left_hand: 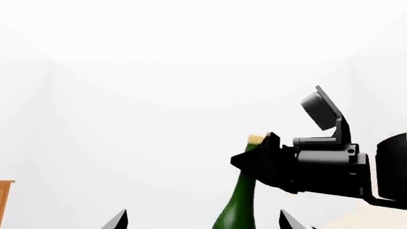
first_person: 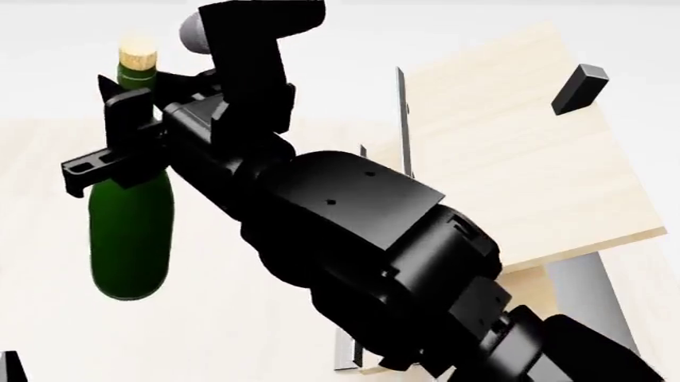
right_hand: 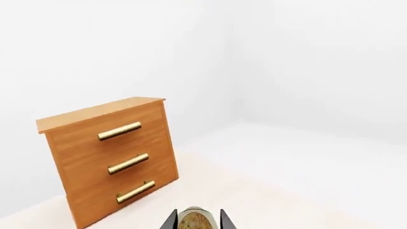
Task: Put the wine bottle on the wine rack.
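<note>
The wine bottle (first_person: 130,239), dark green with a tan cork (first_person: 136,52), hangs upright in the air, left of the wine rack. My right gripper (first_person: 130,119) is shut on its neck just under the cork. In the right wrist view the cork (right_hand: 194,220) sits between the two fingers (right_hand: 168,222). The left wrist view shows the bottle (left_hand: 239,205) and my right gripper (left_hand: 258,160) on its neck. My left gripper (left_hand: 203,222) is open and empty, below the bottle. The wine rack's light wood board (first_person: 510,159) carries a black peg (first_person: 579,86).
The rack's grey metal base (first_person: 582,294) shows under the board. A brown drawer cabinet (right_hand: 108,157) with three brass handles stands on the pale floor near white walls. My right arm (first_person: 361,239) crosses the middle of the head view and hides part of the rack.
</note>
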Controlling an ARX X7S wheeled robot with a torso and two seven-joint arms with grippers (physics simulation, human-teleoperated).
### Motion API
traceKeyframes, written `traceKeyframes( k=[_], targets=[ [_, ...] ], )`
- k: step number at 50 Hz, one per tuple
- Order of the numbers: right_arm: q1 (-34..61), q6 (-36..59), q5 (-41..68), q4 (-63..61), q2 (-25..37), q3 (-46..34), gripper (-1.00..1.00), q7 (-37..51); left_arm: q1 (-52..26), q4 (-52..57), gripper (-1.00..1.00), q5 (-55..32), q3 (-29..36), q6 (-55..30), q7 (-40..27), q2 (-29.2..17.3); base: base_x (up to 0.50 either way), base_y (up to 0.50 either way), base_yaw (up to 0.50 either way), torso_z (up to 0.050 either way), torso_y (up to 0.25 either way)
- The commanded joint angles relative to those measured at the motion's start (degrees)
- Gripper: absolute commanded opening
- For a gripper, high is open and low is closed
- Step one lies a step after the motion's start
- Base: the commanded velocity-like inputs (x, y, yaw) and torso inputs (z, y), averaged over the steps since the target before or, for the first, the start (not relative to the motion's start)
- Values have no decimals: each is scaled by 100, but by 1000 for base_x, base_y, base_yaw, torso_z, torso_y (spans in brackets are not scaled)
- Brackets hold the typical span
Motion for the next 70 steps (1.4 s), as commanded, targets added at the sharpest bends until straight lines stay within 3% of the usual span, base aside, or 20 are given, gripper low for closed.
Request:
traceKeyframes(
  k=[1,37,56,70],
  targets=[
    [175,14,506,-821,491,706,-100,590,-9,14,100,1,11,-32,-8,-13,0,0,0,0,10],
    [-121,-686,2949,66,1487,2886,-100,2725,-76,-40,100,42,107,-123,-15,-10,0,0,0,0,1],
    [-696,-937,3746,-143,2089,3702,-100,2982,-70,-17,100,76,122,-127,-41,-28,0,0,0,0,1],
    [-677,-716,3730,-228,2652,3790,-100,3024,-112,-51,100,63,138,-137,-48,-33,0,0,0,0,1]
  ],
)
